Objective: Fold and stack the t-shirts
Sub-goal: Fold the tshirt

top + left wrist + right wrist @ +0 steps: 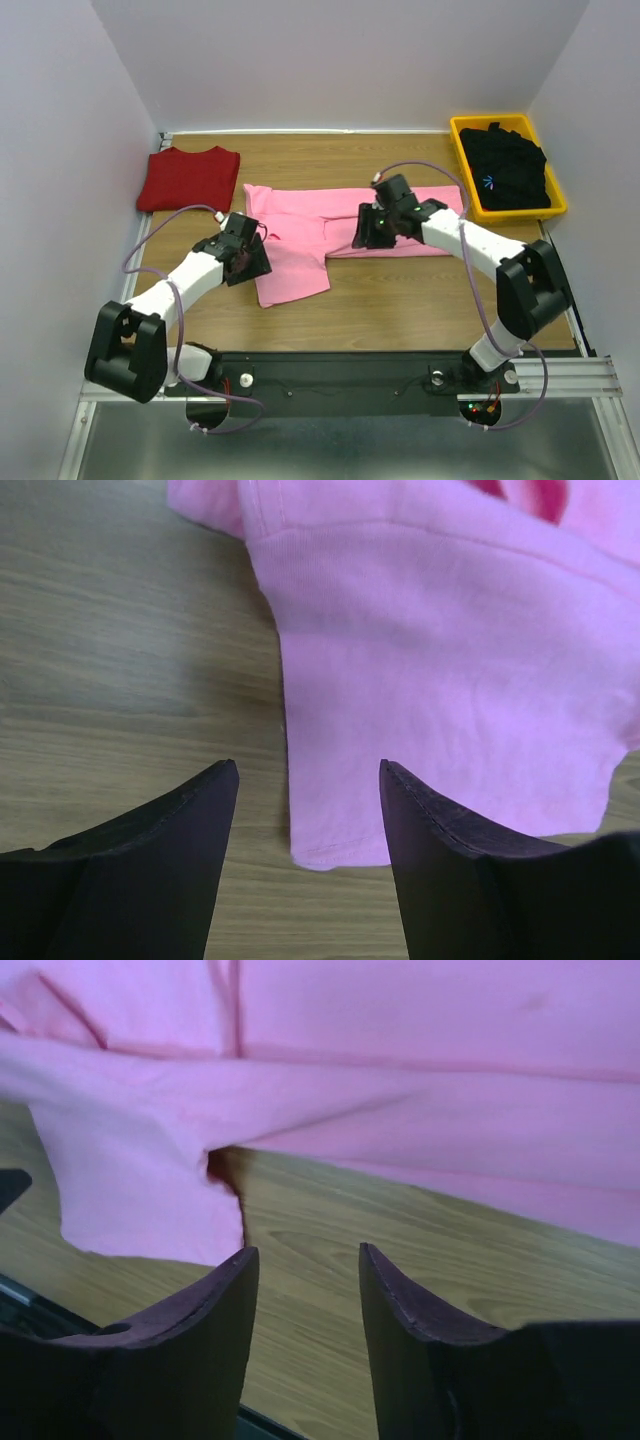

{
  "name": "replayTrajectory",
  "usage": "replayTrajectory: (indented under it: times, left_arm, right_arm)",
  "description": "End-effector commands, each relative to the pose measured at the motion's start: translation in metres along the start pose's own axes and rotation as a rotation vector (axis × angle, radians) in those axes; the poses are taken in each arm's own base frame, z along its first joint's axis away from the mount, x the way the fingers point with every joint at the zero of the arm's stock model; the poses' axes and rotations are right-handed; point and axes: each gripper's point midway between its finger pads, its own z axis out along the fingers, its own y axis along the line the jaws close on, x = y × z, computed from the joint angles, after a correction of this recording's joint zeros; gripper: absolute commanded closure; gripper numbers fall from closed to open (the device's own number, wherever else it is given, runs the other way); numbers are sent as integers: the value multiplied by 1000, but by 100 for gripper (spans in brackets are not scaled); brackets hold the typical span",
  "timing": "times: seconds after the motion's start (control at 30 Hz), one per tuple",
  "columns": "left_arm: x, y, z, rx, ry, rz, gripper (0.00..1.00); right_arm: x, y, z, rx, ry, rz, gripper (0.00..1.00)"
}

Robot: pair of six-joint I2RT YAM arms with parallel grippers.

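Note:
The light pink t-shirt (310, 235) lies spread across the middle of the table, one sleeve hanging toward the front left. My left gripper (252, 262) is open at that sleeve's left edge; the sleeve hem (340, 855) lies between its fingers. My right gripper (368, 238) is open above the shirt's lower edge, with bare wood between its fingers and pink cloth (400, 1110) just ahead. The dark red t-shirt (190, 178) lies folded at the back left. The black t-shirt (508, 170) with a small blue mark sits in the yellow bin.
The yellow bin (458, 135) stands at the back right corner. White walls close in the table on the left, back and right. A metal rail (400, 385) with both arm bases runs along the front edge.

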Motion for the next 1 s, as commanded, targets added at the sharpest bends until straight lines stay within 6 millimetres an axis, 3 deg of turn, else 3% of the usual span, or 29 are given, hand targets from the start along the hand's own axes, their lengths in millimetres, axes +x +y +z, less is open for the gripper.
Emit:
replayTrajectory:
  times: [0.0,0.27,0.5,0.73,0.87,0.97]
  left_arm:
    - [10,3,5,-28,19,-22,32]
    - [39,-1,15,-36,91,26,35]
    - [58,3,17,-49,126,33,35]
    - [69,1,20,-57,156,57,39]
    - [72,-1,22,-55,169,67,48]
    - [73,-2,22,-53,172,78,63]
  right_arm:
    - [14,35,21,-52,18,-34,56]
    - [61,81,50,-99,125,-120,60]
    - [91,95,62,-105,191,-139,60]
    - [110,96,72,-84,230,-143,60]
    - [112,91,74,-59,229,-135,60]
    - [113,88,74,-50,230,-130,71]
